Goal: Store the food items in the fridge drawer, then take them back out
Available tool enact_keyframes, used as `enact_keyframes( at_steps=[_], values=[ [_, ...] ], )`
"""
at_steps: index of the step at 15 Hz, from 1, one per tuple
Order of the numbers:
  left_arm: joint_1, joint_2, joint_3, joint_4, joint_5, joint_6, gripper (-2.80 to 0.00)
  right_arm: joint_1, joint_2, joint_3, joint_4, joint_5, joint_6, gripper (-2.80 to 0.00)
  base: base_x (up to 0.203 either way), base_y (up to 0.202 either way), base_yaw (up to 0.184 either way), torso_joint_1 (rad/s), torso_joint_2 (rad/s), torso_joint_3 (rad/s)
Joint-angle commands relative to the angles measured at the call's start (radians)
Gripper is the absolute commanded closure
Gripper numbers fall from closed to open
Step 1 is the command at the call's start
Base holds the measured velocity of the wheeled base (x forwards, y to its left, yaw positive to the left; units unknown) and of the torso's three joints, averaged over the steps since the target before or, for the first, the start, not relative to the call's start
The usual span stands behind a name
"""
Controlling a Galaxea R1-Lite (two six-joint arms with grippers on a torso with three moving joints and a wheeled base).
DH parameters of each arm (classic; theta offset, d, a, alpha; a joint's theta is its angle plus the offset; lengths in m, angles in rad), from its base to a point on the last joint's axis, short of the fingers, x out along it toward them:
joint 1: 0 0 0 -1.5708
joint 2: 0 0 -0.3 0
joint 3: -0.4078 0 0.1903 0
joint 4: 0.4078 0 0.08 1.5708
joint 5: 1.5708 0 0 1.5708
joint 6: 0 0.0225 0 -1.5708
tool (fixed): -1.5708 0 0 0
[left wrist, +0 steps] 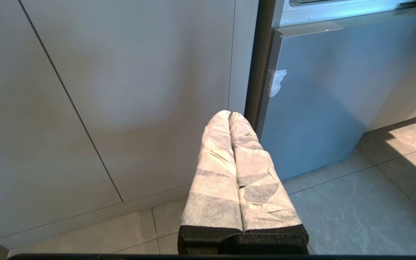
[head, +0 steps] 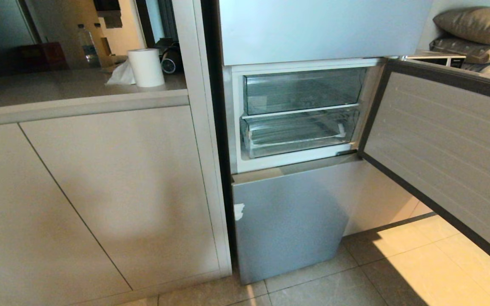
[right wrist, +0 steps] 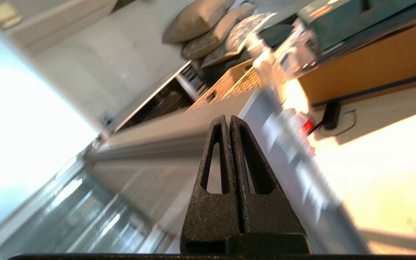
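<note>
Countertop (head: 79, 91): at the far left of the head view, bearing a white paper-towel roll (head: 146, 67) and, behind it, two bottles (head: 86, 46). No food items are seen on it.

Cabinet fronts (head: 100, 191): plain beige panels below the countertop. The left gripper (left wrist: 229, 115) points level toward them, well above the floor; its cloth-wrapped fingers (left wrist: 213, 169) are pressed together with nothing between them. Judged idle.

Fridge, middle compartment: door (head: 440, 148) swung wide to the right. Two clear plastic drawers are exposed, one above the other. The upper drawer (head: 302, 91) sits pushed in. The lower fridge drawer (head: 298, 131), ribbed at the bottom with a curved front lip, also sits in its slot; both look empty, with no red produce visible through the plastic.

Lower fridge panel (head: 287, 221): silver-blue, closed, with a small white tag on its left edge.

Right gripper (right wrist: 228, 119): absent from the head view; its own wrist view shows black fingers closed tip to tip, carrying nothing, pointed along the open door's edge with the clear drawers to one side. The picture is blurred.

Food items: not found in any view; their place cannot be told.

Task status, as a judgement: door open, drawer not drawn out, nothing stored. Either storing has not begun or everything is already taken back out; the pictures do not settle which.
</note>
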Motion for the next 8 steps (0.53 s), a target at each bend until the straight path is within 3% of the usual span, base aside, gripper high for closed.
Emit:
enact_keyframes(
  at_steps=[1, 6, 8],
  values=[
    [0.0, -0.001, 0.0, 0.0, 0.0, 0.0, 0.0, -0.111, 0.136, -0.056, -0.014, 0.078, 0.035, 0.0, 0.0, 0.0, 0.0, 0.0, 0.0, 0.0],
    [0.0, -0.001, 0.0, 0.0, 0.0, 0.0, 0.0, -0.149, 0.333, -0.154, -0.019, 0.125, 0.062, 0.0, 0.0, 0.0, 0.0, 0.0, 0.0, 0.0],
    [0.0, -0.001, 0.0, 0.0, 0.0, 0.0, 0.0, -0.151, 0.402, -0.196, -0.037, 0.127, 0.114, 0.0, 0.0, 0.0, 0.0, 0.0, 0.0, 0.0]
  ],
)
